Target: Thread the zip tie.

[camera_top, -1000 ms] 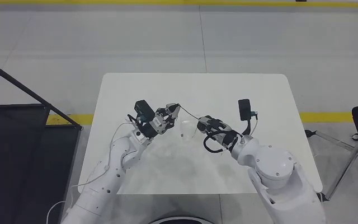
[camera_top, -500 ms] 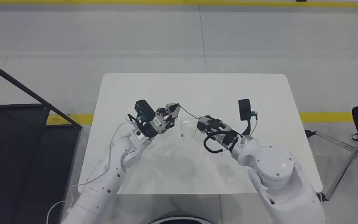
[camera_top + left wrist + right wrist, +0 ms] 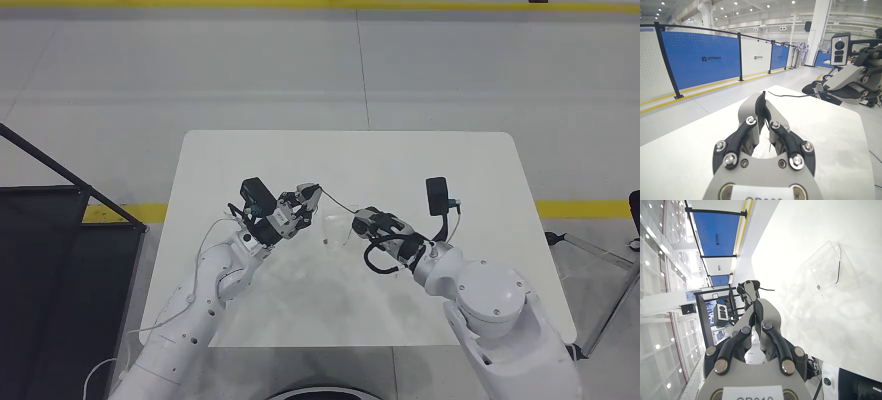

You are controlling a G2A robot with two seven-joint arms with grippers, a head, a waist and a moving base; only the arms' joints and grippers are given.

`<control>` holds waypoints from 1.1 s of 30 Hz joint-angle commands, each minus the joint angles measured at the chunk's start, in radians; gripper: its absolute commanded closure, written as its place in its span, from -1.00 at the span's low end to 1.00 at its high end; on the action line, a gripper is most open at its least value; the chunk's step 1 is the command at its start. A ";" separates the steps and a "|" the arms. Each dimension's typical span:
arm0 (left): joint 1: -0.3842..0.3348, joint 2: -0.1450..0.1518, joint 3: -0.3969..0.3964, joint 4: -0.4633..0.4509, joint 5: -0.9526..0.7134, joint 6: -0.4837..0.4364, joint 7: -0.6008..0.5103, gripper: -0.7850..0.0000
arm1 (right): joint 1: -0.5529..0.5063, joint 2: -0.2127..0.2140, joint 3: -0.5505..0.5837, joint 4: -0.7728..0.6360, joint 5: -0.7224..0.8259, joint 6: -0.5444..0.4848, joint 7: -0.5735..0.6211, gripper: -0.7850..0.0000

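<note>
Threading looks unfinished: your left end effector (image 3: 762, 98) is clamped on one end of the zip tie (image 3: 791, 96), and your right end effector (image 3: 826, 88) is pinched on its strap, both held above the counter (image 3: 450, 170). You have the free tip just beside the left fingers, seemingly not yet through.

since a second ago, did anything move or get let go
Nothing visibly changed. The left gripper and right gripper stay above the table, jaws shut on the zip tie strung between them. The clear box lies where it was.
</note>
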 commanded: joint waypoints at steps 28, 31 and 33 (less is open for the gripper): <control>0.000 -0.001 0.002 0.003 0.005 -0.008 -0.002 1.00 | 0.017 -0.005 -0.006 0.012 0.001 0.023 0.001 1.00; 0.000 -0.001 0.001 0.004 0.005 -0.008 -0.004 1.00 | 0.018 -0.005 -0.006 0.013 0.003 0.022 0.001 1.00; 0.000 -0.001 0.001 0.004 0.005 -0.008 -0.004 1.00 | 0.019 -0.006 -0.008 0.014 0.001 0.023 0.000 1.00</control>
